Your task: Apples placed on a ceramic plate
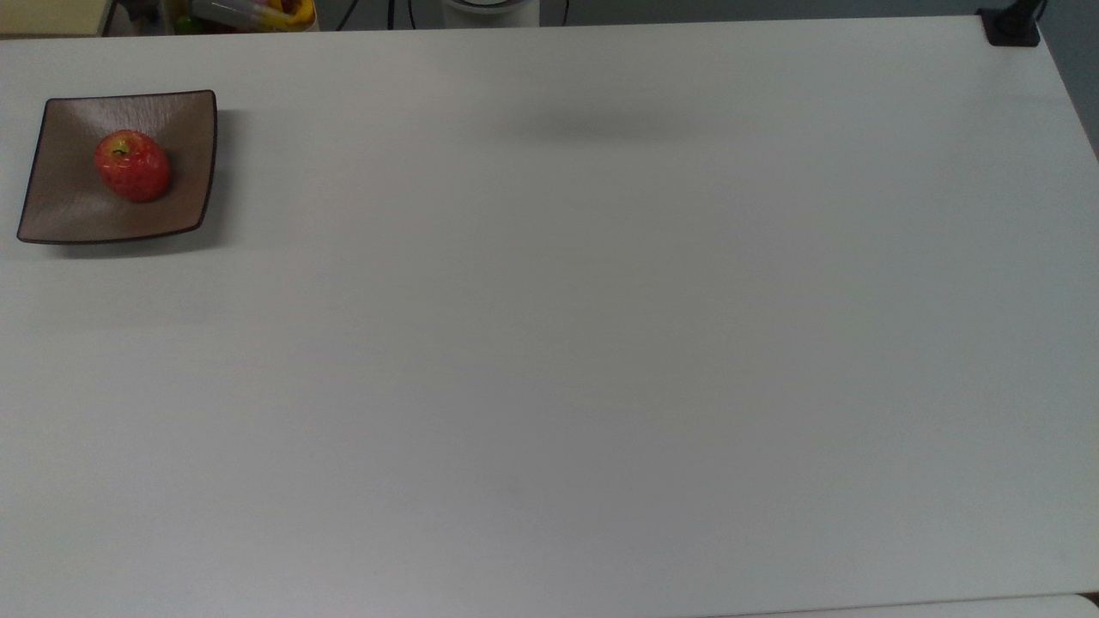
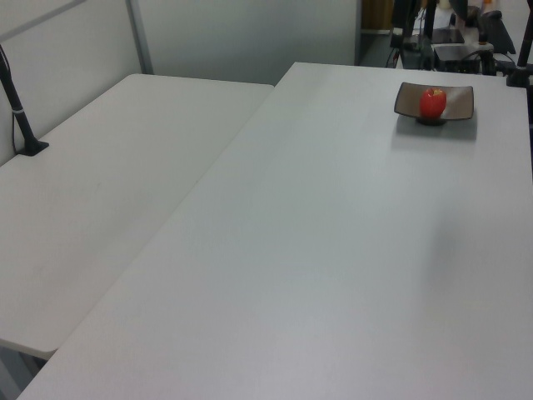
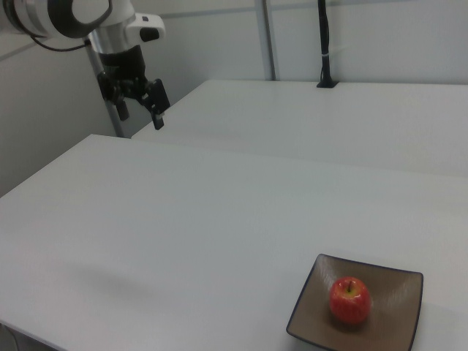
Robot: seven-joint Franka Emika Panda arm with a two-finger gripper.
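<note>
So the apple [image 1: 132, 166] sits near the middle of the ceramic plate [image 1: 176, 120] on the counter [image 1: 601, 343]. The claw [image 3: 140, 110] hangs high, well apart, fingers spread and empty. Placement looks done; next is probably just parking the arm.
</note>
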